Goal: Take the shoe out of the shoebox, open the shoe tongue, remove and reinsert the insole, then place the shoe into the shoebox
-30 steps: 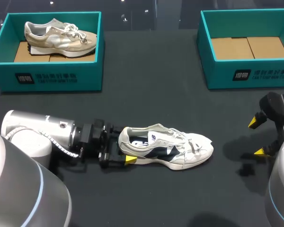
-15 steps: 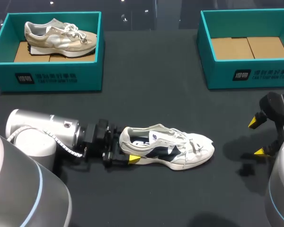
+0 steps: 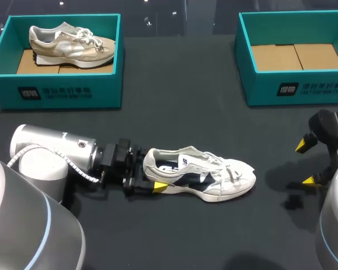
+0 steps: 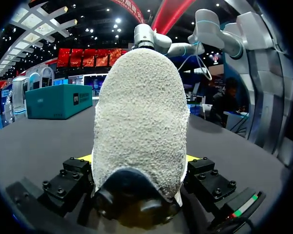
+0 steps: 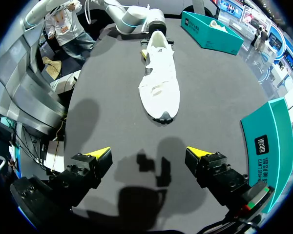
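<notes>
Gripping from both sides, the left claw (image 3: 149,176) sat closed on the heel of the white shoe (image 3: 200,180). Its own wrist view showed the heel filling the gap, with a yellow tip just peeking out at either flank. No slack was seen between pads and heel, so I judged the hold firm.

The shoe stood upright on its sole on the dark table (image 3: 174,112), straight ahead of the left claw. Long axis ran in line with that claw's fingers: heel in the grip, toe pointing directly away, toward the right claw (image 3: 305,163). Collar and tongue faced up, laces loosely crossed over the tongue.

The right claw hung above the table past the toe and well apart from it, fingers spread wide, nothing between them. Its wrist view looked down the shoe's length, toe nearest.

Beyond the right claw on the far side sat the empty shoebox (image 3: 296,87). Far from the left claw, another shoebox (image 3: 62,93) held a beige shoe (image 3: 70,44).

Step, as judged: shoe out of the box and steadied by the heel, tongue not yet opened. Next move calls for the right claw to come in over the laces and pinch the tongue's free edge while the left holds the heel down.
</notes>
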`<state>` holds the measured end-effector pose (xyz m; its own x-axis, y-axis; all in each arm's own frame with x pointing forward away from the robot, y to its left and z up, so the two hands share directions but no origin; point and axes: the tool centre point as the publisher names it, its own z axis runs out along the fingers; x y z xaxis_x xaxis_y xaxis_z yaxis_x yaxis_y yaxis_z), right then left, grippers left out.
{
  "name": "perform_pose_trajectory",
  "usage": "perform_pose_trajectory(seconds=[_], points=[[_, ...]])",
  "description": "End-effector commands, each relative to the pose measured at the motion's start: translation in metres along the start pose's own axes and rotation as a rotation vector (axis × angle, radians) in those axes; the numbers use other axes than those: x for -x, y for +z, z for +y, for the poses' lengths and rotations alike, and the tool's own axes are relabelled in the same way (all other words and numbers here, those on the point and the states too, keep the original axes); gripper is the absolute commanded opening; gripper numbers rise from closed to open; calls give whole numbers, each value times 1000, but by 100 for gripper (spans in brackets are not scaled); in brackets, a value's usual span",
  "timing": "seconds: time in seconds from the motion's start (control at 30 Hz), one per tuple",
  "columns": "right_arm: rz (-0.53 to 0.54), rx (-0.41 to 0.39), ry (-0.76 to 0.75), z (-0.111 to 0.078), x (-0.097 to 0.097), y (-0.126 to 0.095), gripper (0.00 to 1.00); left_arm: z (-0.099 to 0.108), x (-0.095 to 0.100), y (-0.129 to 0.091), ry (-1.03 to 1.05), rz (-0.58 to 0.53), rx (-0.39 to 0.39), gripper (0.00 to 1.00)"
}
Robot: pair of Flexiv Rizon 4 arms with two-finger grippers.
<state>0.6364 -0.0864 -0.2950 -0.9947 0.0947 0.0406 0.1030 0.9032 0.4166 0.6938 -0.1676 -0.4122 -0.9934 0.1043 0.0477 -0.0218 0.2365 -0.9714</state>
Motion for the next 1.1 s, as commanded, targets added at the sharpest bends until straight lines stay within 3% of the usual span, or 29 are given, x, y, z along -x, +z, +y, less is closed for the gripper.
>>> perform_pose_trajectory(seconds=[0.03,0.57,0.6,0.8,0.9,1.1], points=[[-3,-4,1,0,-2,0,100,1,2,2,0,0,1,0],[-3,-4,1,0,-2,0,100,1,2,2,0,0,1,0],[-3,15,66,3,1,-1,100,1,2,2,0,0,1,0],[-60,12,239,49,1,1,100,1,2,2,0,0,1,0],[-95,-22,309,80,-3,3,100,1,2,2,0,0,1,0],[-154,-128,616,131,-17,8,100,1,2,2,0,0,1,0]])
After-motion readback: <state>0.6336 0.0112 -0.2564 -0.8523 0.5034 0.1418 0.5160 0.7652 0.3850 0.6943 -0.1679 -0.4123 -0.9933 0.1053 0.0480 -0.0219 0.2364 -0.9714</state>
